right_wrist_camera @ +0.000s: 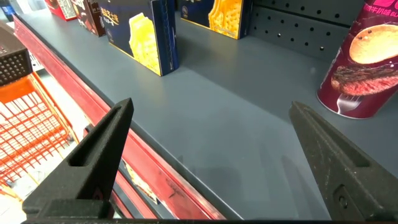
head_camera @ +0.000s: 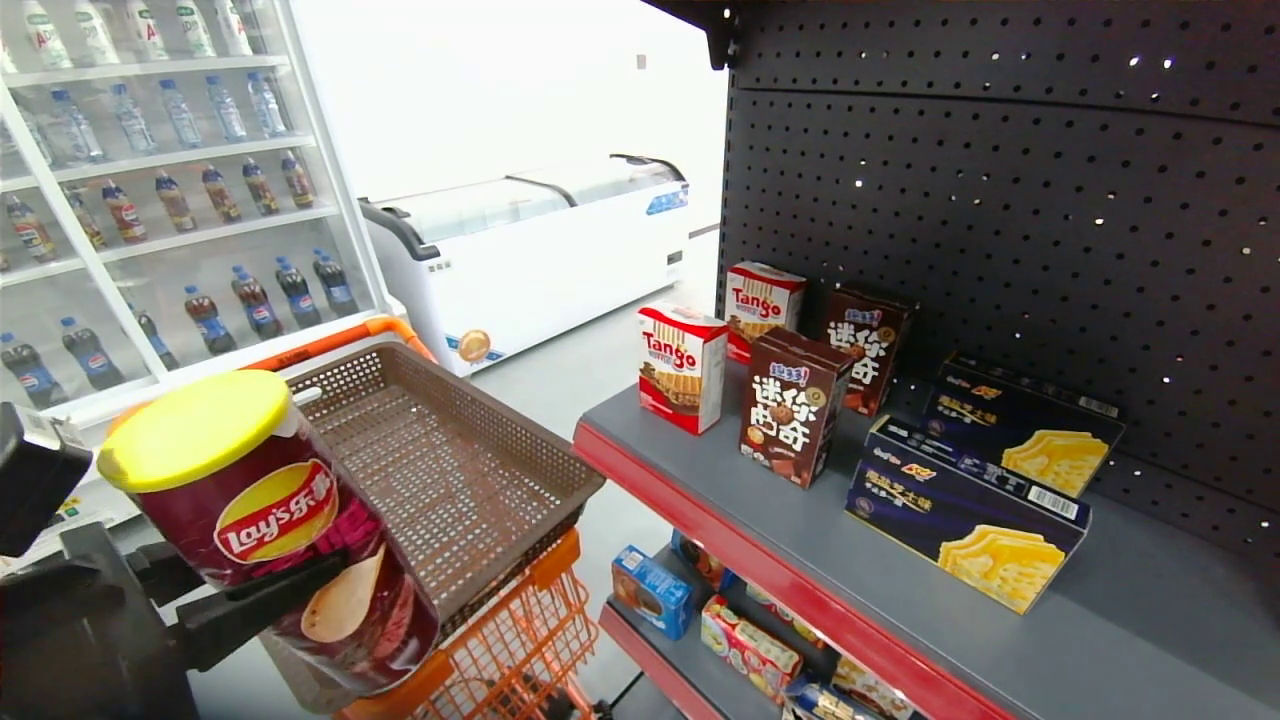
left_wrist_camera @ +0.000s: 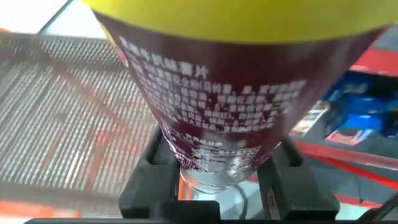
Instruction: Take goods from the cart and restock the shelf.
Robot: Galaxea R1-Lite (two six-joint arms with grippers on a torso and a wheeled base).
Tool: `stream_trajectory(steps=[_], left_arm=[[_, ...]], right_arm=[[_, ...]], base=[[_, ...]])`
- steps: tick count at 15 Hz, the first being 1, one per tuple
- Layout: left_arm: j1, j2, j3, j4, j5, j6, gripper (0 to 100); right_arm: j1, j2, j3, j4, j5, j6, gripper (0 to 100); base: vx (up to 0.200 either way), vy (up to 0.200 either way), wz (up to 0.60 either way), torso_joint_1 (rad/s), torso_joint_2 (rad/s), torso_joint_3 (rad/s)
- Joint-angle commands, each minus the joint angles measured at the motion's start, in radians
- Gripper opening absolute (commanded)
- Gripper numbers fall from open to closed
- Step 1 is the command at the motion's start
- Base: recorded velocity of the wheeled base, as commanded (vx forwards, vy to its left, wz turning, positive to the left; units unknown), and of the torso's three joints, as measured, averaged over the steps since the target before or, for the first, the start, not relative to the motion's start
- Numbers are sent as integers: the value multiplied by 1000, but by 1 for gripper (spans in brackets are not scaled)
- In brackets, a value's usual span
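My left gripper [head_camera: 275, 600] is shut on a maroon chip can [head_camera: 270, 520] with a yellow lid, held tilted in the air beside the brown cart basket [head_camera: 450, 470], left of the shelf. In the left wrist view the chip can [left_wrist_camera: 230, 118] sits between the black fingers [left_wrist_camera: 152, 180]. My right gripper [right_wrist_camera: 211, 162] is open above the grey shelf board [right_wrist_camera: 224, 118], nothing between its fingers. Another maroon chip can [right_wrist_camera: 364, 59] stands on that board near the pegboard back.
On the grey shelf [head_camera: 760, 510] stand red-white wafer boxes [head_camera: 682, 365], brown cookie boxes [head_camera: 795, 405] and dark blue cracker boxes [head_camera: 965, 510]. A red strip edges the shelf front. Lower shelves hold more goods. A drinks cooler [head_camera: 150, 200] and a white freezer [head_camera: 530, 250] stand behind.
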Motion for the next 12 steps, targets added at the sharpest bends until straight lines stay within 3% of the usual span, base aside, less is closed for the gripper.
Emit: stream_trajectory(steps=[1, 4, 7, 8, 9, 12], left_arm=[[-57, 23, -52, -2, -81, -34, 0], [-114, 31, -64, 3, -103, -39, 0], [-275, 72, -68, 7, -132, -56, 0], [-289, 79, -67, 4, -141, -59, 0], [-338, 94, -68, 4, -173, -59, 0], [-382, 111, -70, 7, -173, -59, 0]], right_arm=[[0, 0, 0, -1, 1, 0, 100], [0, 0, 0, -1, 1, 0, 100], [0, 0, 0, -1, 1, 0, 100], [0, 0, 0, -1, 1, -1, 100], [0, 0, 0, -1, 2, -1, 100], [0, 0, 0, -1, 1, -1, 100]], base=[[0, 0, 0, 0, 0, 0], [0, 0, 0, 0, 0, 0], [0, 0, 0, 0, 0, 0], [0, 0, 0, 0, 0, 0], [0, 0, 0, 0, 0, 0], [0, 0, 0, 0, 0, 0]])
